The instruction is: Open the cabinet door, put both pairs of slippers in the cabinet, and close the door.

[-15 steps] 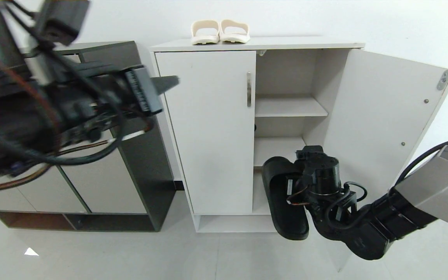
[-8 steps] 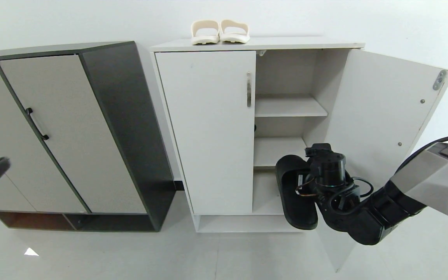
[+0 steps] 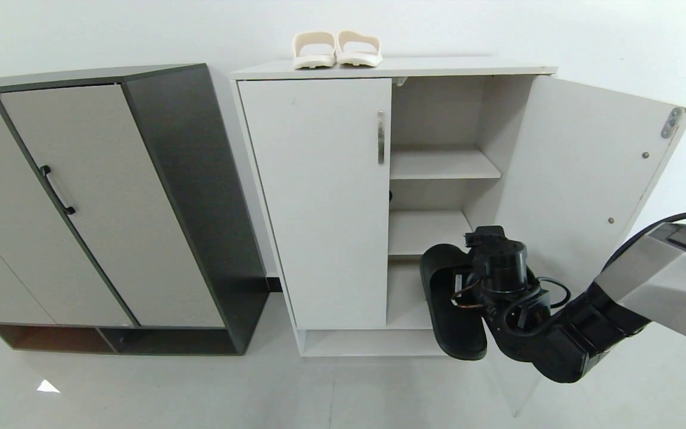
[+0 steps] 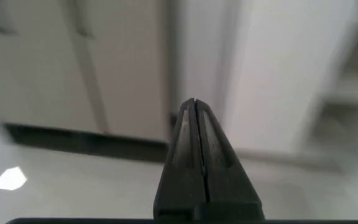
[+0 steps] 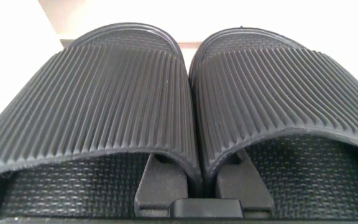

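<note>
**Left arm gone from the head view; black pair edged toward the opening**

Swinging clear, the left arm has left the head view, where it covered the dark cabinet (image 3: 194, 190) a second ago. The left gripper (image 4: 195, 143) now points nearly level toward the cabinets with its fingers pressed together and nothing between them. The right arm has carried the black slippers (image 3: 453, 310) a little to the right and nearer the cabinet mouth, with hardly any shift in the last half second.

The right gripper (image 5: 201, 183) is clamped on the black pair, one finger under each strap and the two inner strap walls pinched between them. The pair hangs steeply tilted, toes up, in front of the bottom compartment (image 3: 405, 298) of the white cabinet (image 3: 313, 202), just below the lower shelf (image 3: 423, 229). The open door (image 3: 575, 190) stands just beside the right arm. The white slippers (image 3: 337, 49) sit on top of the cabinet.

Judging from this, the insertion is the risky part. The low heel ends hang below the compartment floor and could catch on its front edge. The toes could strike the lower shelf if the pair goes in tilted. The arm could nudge the open door. Only the strap walls are pinched, so a knock might pull one slipper free.
</note>
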{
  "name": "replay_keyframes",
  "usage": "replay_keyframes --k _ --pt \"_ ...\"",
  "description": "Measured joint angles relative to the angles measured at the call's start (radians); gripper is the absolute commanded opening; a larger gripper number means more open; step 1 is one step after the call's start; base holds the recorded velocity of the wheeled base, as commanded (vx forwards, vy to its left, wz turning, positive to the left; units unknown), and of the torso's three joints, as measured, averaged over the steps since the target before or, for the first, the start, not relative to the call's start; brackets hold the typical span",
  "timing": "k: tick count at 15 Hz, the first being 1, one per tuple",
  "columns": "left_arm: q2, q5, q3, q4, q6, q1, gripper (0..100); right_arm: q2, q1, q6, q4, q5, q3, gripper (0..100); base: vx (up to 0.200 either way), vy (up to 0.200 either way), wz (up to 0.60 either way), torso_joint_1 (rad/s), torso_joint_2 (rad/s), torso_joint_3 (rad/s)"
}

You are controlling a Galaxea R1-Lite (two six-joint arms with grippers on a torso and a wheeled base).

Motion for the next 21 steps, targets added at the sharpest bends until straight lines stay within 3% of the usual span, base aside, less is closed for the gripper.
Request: replay_keyframes --k 1,2,4,6,8,10,11,13,14,16,21 --pt "-0.023 -0.038 0.023 0.055 0.007 0.013 0 0.0 0.003 0.0 0.0 0.0 0.001 0 0.0 0.0 0.0 0.0 0.0 0.0" --pt "-0.037 -0.063 0.033 0.05 0.016 0.019 0 0.0 0.009 0.0 0.0 0.001 0.002 0 0.0 0.0 0.0 0.0 0.0 0.0" --pt "-0.054 -0.043 0.043 0.048 0.019 0.028 0 0.0 0.021 0.001 -0.001 0.0 0.004 0 0.0 0.0 0.0 0.0 0.0 0.0" --pt "-0.061 -0.09 0.045 0.049 0.033 0.026 0 -0.001 0.035 0.002 -0.008 0.0 0.009 0 0.0 0.0 0.0 0.0 0.0 0.0" --pt "-0.067 -0.093 0.046 0.049 0.032 -0.019 0 -0.001 0.046 0.001 -0.009 0.0 0.013 0 0.0 0.0 0.0 0.0 0.0 0.0" --pt "-0.076 -0.091 0.046 0.049 0.026 -0.102 0 -0.001 0.051 0.001 -0.01 0.0 0.015 0 0.0 0.0 0.0 0.0 0.0 0.0" --pt "-0.089 -0.083 0.046 0.049 0.029 -0.107 0 -0.002 0.054 0.001 -0.01 0.0 0.015 0 0.0 0.0 0.0 0.0 0.0 0.0" --pt "-0.123 0.008 0.046 0.048 0.048 -0.085 0 -0.003 0.062 0.001 -0.01 -0.001 0.015 0 0.0 0.0 0.0 0.0 0.0 0.0" --pt "-0.131 0.001 0.046 0.048 0.046 -0.081 0 -0.003 0.068 0.001 -0.015 -0.001 0.014 0 0.0 0.0 0.0 0.0 0.0 0.0" --pt "-0.141 -0.011 0.046 0.048 -0.032 -0.076 0 -0.017 0.082 -0.003 -0.018 0.003 0.009 0 0.0 0.0 0.0 0.0 0.0 0.0" --pt "-0.149 -0.013 0.046 0.046 -0.037 -0.075 0 -0.034 0.114 -0.005 0.017 0.0 -0.061 0 0.0 -0.16 0.0 0.002 0.0 0.004"
